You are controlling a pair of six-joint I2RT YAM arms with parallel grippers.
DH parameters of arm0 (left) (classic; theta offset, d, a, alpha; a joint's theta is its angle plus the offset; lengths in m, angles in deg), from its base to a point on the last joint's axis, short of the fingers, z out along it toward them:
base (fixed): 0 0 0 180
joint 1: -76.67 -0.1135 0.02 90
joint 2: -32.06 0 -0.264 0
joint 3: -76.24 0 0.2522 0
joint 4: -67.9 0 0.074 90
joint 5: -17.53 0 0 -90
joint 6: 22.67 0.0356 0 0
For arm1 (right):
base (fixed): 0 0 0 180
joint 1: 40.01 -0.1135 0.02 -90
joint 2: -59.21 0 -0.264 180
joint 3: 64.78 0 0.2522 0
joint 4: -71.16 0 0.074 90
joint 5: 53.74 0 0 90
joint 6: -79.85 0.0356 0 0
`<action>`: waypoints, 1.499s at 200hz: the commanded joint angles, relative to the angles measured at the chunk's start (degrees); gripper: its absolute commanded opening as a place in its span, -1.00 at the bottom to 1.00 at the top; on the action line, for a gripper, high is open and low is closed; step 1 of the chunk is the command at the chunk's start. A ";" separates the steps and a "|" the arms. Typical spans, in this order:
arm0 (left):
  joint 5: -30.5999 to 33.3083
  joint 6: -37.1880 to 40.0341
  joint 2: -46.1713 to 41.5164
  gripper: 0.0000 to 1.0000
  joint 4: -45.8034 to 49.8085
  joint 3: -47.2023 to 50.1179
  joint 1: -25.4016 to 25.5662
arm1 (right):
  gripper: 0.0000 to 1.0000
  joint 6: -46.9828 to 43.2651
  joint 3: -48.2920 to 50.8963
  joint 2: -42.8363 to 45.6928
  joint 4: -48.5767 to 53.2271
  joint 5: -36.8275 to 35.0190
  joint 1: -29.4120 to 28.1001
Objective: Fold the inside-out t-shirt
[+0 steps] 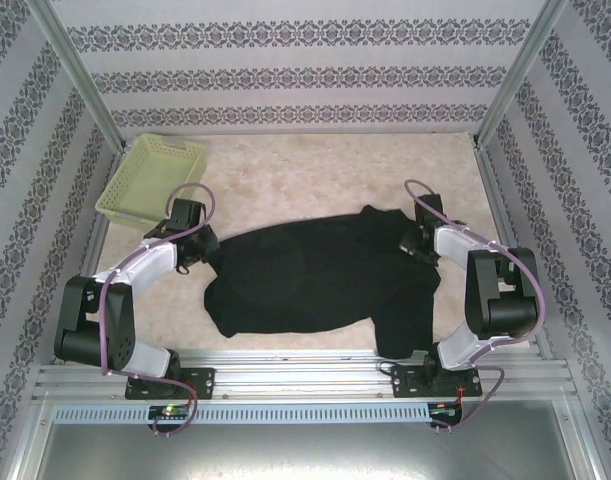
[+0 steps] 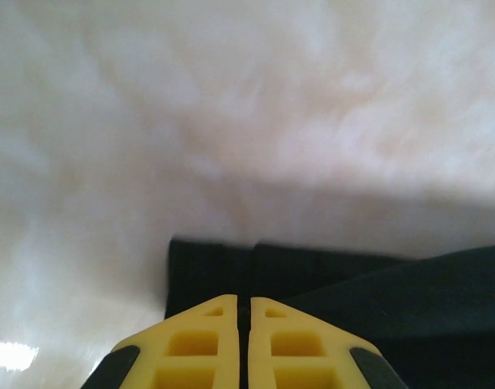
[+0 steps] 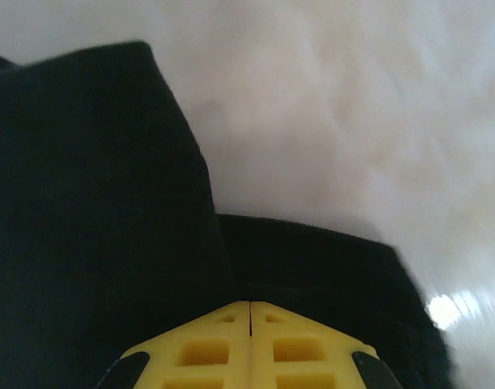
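Lying spread across the marbled table (image 1: 315, 165), the black t-shirt (image 1: 315, 275) reaches between both arms. The left gripper (image 2: 243, 301) is clenched at its left edge. The right gripper (image 3: 249, 304) is clenched over its right-side fabric.

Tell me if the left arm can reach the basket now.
Probably yes: the basket sits close beyond the left gripper, bare table between, though that gripper is shut at the shirt's edge.
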 commanded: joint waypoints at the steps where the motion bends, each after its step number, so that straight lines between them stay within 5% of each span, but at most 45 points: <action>1: -2.74 -1.53 -1.60 -1.00 -2.58 4.75 -0.68 | -1.00 4.01 4.47 4.15 -4.43 0.36 0.60; 18: -2.52 -1.59 -1.97 -1.00 -3.80 6.80 -0.71 | -1.00 3.38 4.69 6.30 -3.74 0.48 0.90; 52: -2.39 -0.38 -0.81 -1.00 -3.30 5.01 -0.76 | -0.26 -0.46 0.12 8.68 -2.71 0.69 2.31; 77: -2.23 -0.02 -0.94 -1.00 -2.82 3.66 -0.75 | -0.02 -3.01 -4.37 7.43 -2.24 2.10 2.91; 162: -1.69 0.80 -0.28 -1.00 -1.55 2.13 -0.68 | 0.09 -1.53 -10.76 -6.61 -4.66 9.01 5.05; 189: -2.22 0.69 -0.22 -1.00 -1.39 1.58 -0.70 | -0.26 -1.69 -12.20 -8.55 -4.79 10.76 5.29; 232: -1.45 0.65 -4.48 -1.00 1.22 -0.06 -0.72 | -1.00 -4.68 -12.79 -1.13 -1.38 1.13 4.54; 300: 0.50 0.97 -15.23 -1.00 6.88 -6.18 -0.85 | -1.00 -11.52 -18.85 13.74 8.47 -14.64 -0.87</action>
